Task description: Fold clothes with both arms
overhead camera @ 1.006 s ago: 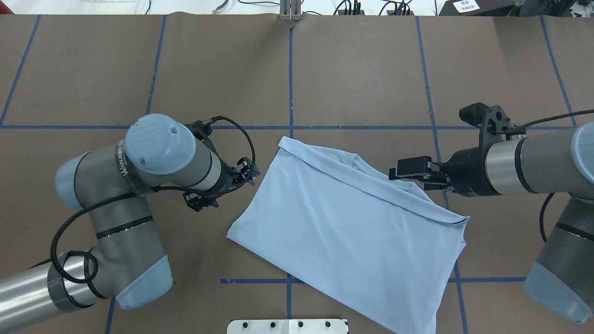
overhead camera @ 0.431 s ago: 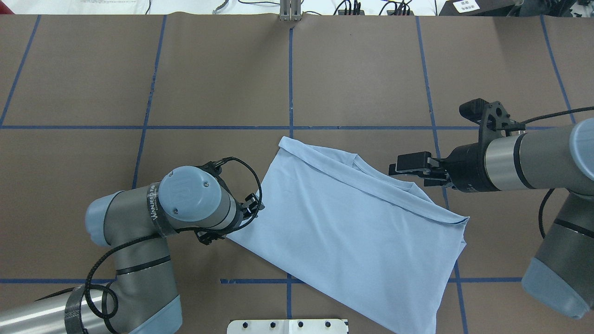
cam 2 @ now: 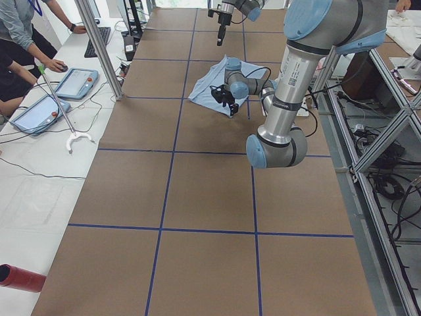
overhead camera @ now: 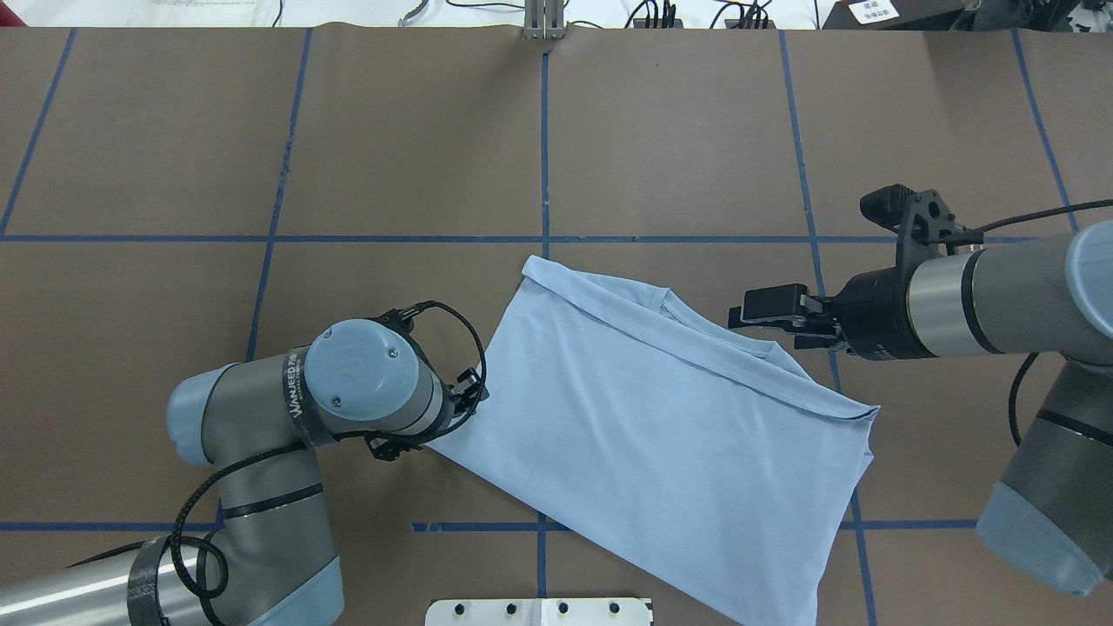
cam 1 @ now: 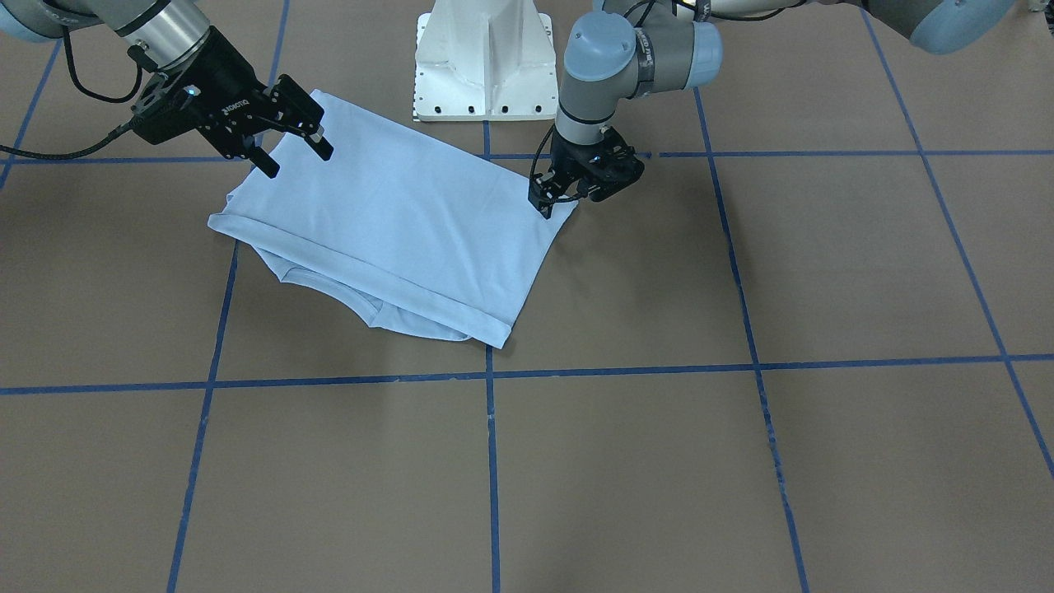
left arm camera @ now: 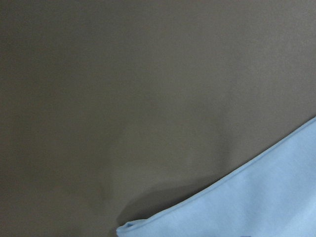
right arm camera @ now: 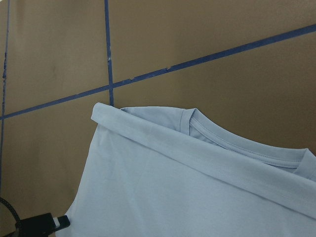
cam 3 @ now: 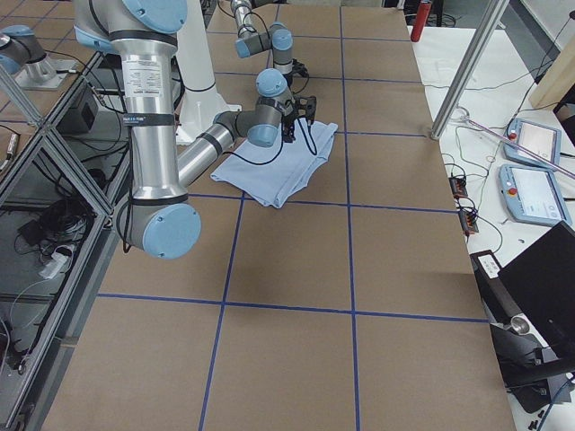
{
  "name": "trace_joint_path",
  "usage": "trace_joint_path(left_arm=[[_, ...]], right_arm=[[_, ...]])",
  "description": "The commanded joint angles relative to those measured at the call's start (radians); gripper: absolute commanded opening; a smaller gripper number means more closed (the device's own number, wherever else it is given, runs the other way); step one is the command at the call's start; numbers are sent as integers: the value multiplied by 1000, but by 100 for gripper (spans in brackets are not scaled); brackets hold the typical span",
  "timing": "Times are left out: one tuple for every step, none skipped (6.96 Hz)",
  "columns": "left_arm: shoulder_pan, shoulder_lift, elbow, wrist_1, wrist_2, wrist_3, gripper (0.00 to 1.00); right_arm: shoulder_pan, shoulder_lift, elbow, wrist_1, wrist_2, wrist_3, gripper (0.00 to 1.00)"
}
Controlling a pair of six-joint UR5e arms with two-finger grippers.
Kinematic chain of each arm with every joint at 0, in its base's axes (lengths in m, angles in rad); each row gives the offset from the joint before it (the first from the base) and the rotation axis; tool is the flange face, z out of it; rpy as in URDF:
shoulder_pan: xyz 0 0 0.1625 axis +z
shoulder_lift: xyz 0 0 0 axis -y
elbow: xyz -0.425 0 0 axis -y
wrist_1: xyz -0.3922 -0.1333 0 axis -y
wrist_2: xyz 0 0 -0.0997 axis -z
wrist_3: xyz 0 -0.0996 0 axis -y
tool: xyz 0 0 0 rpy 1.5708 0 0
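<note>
The clothes are one light blue T-shirt (overhead camera: 661,435), folded over and lying flat, with its collar (right arm camera: 237,143) poking out under the folded edge on the far side. My left gripper (overhead camera: 435,422) points down at the shirt's left corner (cam 1: 564,216), fingers apart on either side of the corner, at table height. The left wrist view shows only that corner (left arm camera: 266,197) on brown table paper. My right gripper (overhead camera: 755,318) hovers open above the shirt's far right part near the collar, holding nothing (cam 1: 298,162).
The white pedestal base (cam 1: 486,66) stands on the near side of the shirt. Blue tape lines (overhead camera: 543,156) grid the brown table. People sit at a side bench with tablets (cam 2: 72,82) beyond the table's far edge. Bare brown paper stretches across the far half.
My left arm swung toward the robot and lowered its gripper from beside the shirt's left edge to its near left corner. The right gripper shifted only slightly. The shirt lies as before.
</note>
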Motion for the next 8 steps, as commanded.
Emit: trace_joint_path(left_arm=[[17,-1,10,2,1,-2,73],[20,-1,10,2,0,-2,71],[21,1,12,4,0,-2,68],[21,1,12,4,0,-2,56],[21,1,12,4,0,-2,41],[26,8,12,2,1,-1,28],[27,9,12,2,1,-1,16],[27,5,9,2,1,1,0]], right_arm=[[0,0,-3,0,3,0,100],[0,0,-3,0,3,0,100],[0,2,-1,0,5,0,100],[0,2,-1,0,5,0,100],[0,2,-3,0,3,0,100],[0,2,-3,0,2,0,100],[0,0,-3,0,2,0,100],[0,0,-3,0,2,0,100]])
